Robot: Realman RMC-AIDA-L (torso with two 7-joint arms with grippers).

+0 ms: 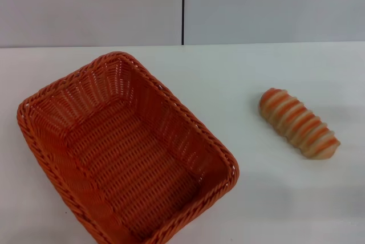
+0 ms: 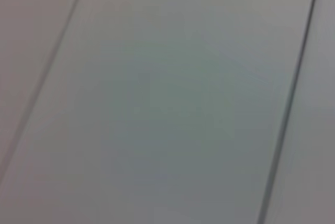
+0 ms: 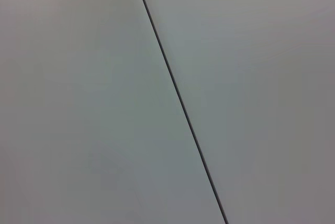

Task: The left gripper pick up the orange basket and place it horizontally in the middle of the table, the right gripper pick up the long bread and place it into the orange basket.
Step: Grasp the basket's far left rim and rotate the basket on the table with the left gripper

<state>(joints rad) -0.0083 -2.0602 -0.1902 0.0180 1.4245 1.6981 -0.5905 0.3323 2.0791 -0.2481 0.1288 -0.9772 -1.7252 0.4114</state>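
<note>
I see no arm in head cam, so can't tell either pincer's state or range. Orange basket (image 1: 125,153) sits skewed on table's (image 1: 274,210) left, L arm's side, long axis diagonal. Long bread (image 1: 299,123) lies well apart, R side, also diagonal.

Woven, seemingly plastic orange basket (image 1: 122,153); ridged bread (image 1: 298,123); smooth matt table (image 1: 274,198).

place: lab-like test bench | evidence: bare white table (image 1: 171,67), plain grey panelled wall (image 1: 256,4)
</note>
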